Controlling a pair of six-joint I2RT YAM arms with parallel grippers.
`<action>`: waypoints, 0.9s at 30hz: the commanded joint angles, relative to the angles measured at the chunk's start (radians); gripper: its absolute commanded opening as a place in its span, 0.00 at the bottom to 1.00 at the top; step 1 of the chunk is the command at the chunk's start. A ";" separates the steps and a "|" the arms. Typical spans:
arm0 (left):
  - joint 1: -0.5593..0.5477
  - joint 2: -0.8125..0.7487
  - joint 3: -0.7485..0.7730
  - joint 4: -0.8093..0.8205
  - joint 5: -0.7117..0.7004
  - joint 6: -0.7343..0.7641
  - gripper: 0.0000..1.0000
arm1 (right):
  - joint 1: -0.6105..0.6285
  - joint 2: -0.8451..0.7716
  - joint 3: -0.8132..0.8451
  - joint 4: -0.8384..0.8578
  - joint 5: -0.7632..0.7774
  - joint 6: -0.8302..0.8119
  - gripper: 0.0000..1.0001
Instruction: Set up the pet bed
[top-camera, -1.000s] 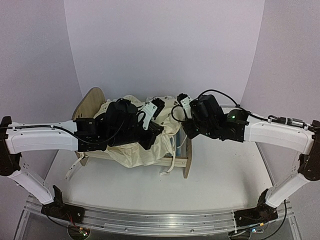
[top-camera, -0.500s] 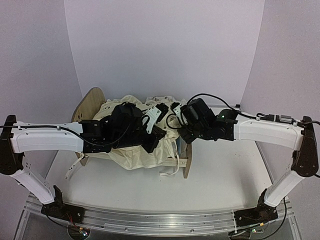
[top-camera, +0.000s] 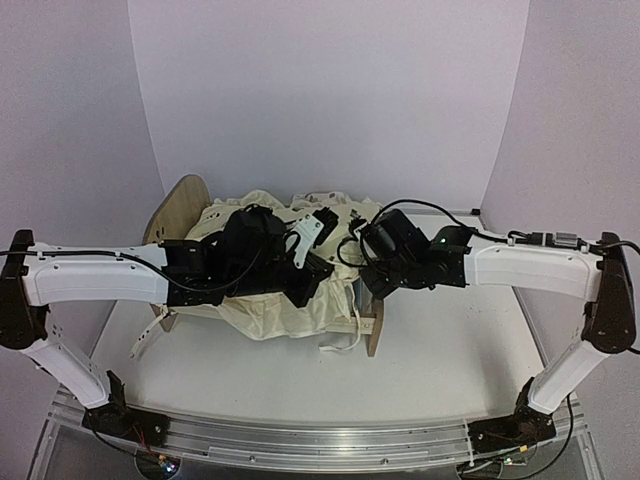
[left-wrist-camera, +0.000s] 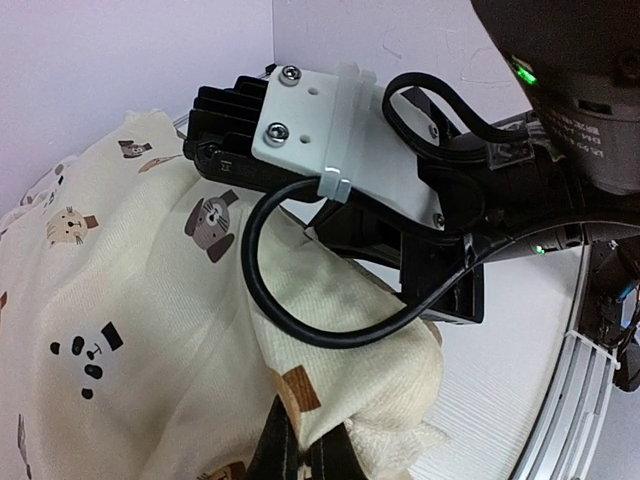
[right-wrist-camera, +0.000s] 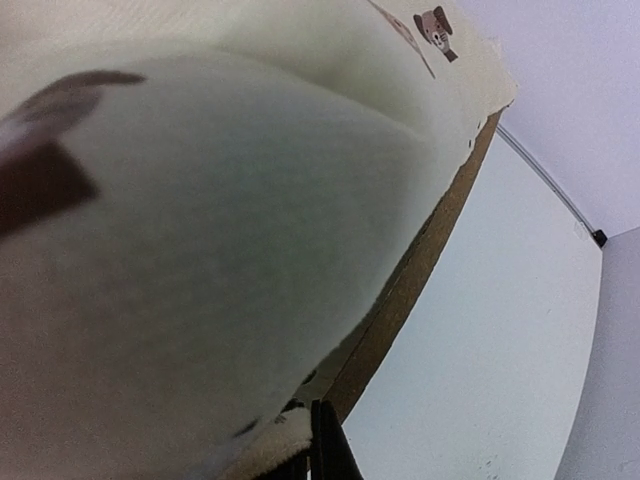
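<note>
**Seen from above:** the small light-wood pet bed with the arched headboard (top-camera: 180, 205) stands left of centre on the white table (top-camera: 450, 365). It is half buried under a crumpled cream animal-print cushion (top-camera: 265, 312). Both arms meet over its foot end, with the left pincer (top-camera: 320, 270) and the right pincer (top-camera: 352, 255) close together above the cloth.

**At the left wrist:** we find that pincer's dark fingers (left-wrist-camera: 278, 455) pressed together on a fold of the cushion. The right arm's wrist hangs just ahead.

**At the right wrist:** cloth fills a bit over half the view. The pincer is pressed together, apparently on the cushion's hem, beside the bed's brown wooden edge.

We judge the step in hand to be spreading the cushion flat inside the frame. To do it well, both grips should draw apart along the bed and lift the cloth clear of the footboard. They should then lower it level between the boards and let go only once no corner hangs over a rail.
</note>
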 joint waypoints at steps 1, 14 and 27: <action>0.004 0.002 0.017 0.042 0.020 -0.020 0.00 | -0.013 0.034 0.000 -0.027 0.006 0.056 0.00; 0.005 -0.002 -0.004 0.045 0.024 -0.029 0.00 | -0.014 0.051 0.000 -0.087 -0.116 0.177 0.04; 0.004 0.026 0.006 0.040 0.035 -0.039 0.00 | -0.014 0.003 0.015 -0.177 -0.280 0.290 0.38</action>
